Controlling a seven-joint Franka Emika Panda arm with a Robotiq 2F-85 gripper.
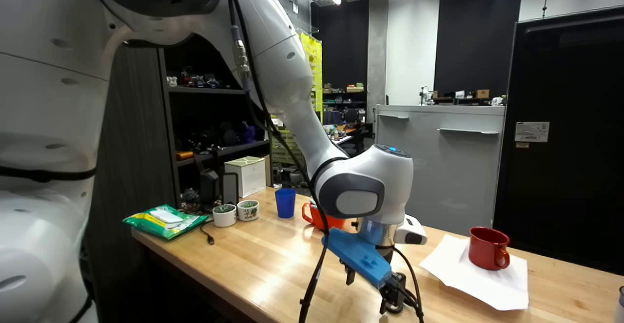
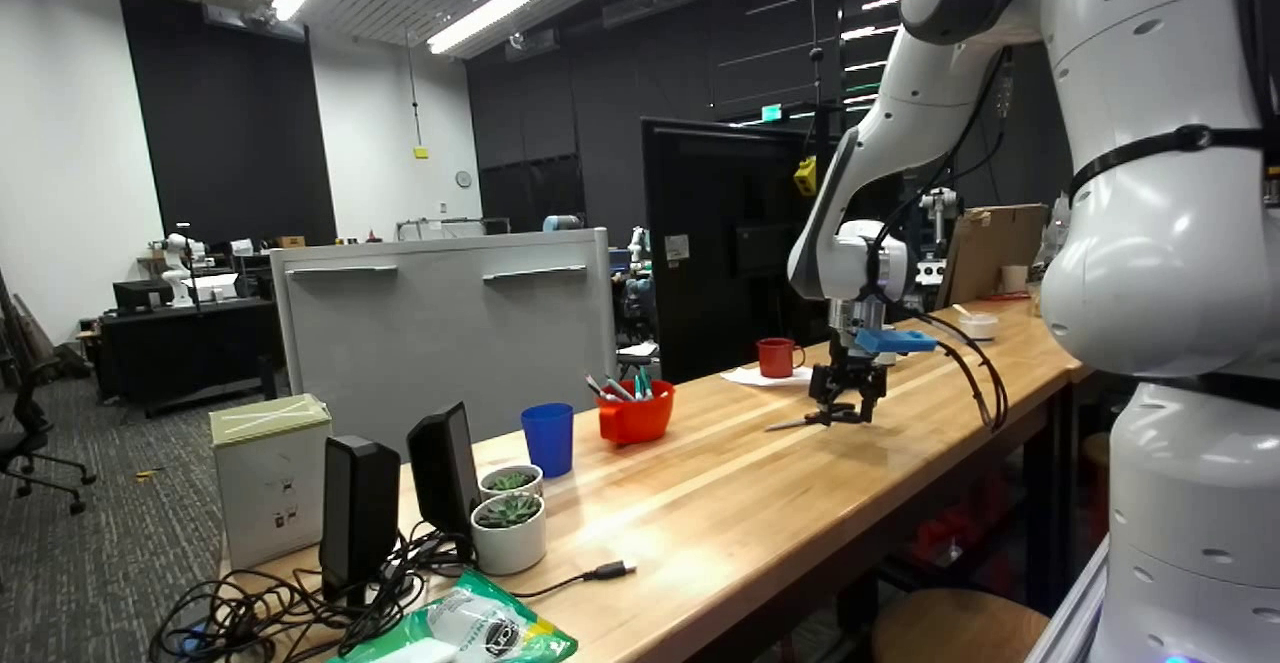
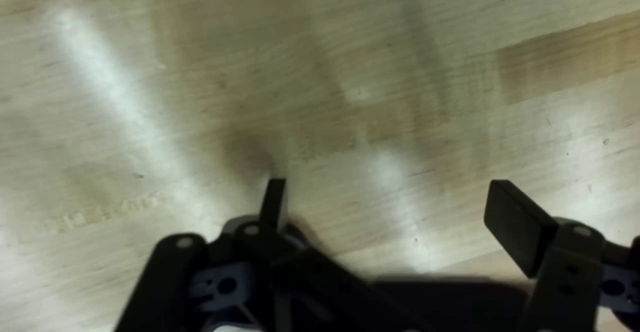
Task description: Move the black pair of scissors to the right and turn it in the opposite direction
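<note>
Widely parted, the tool [image 3: 389, 194] stands at the black scissors [image 2: 808, 420]; contact unclear.

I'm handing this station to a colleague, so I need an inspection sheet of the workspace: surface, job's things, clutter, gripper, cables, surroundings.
Surface: wooden tabletop, glare streaks; spills: nothing seen.
Job's things: black pair of scissors low by the gripper in an exterior view, partly hidden; contact cannot be told.
Clutter: red mug on white paper; blue cup, red container of slender items, two potted plants, two speakers, white box, green packet.
Gripper: open, jaws apart in the wrist view.
Cables: black arm cable hanging beside the gripper; tangled black wires by the speakers; loose plug on the tabletop.
Surroundings: grey partition and large black panel beyond the tabletop; people: nothing seen.
</note>
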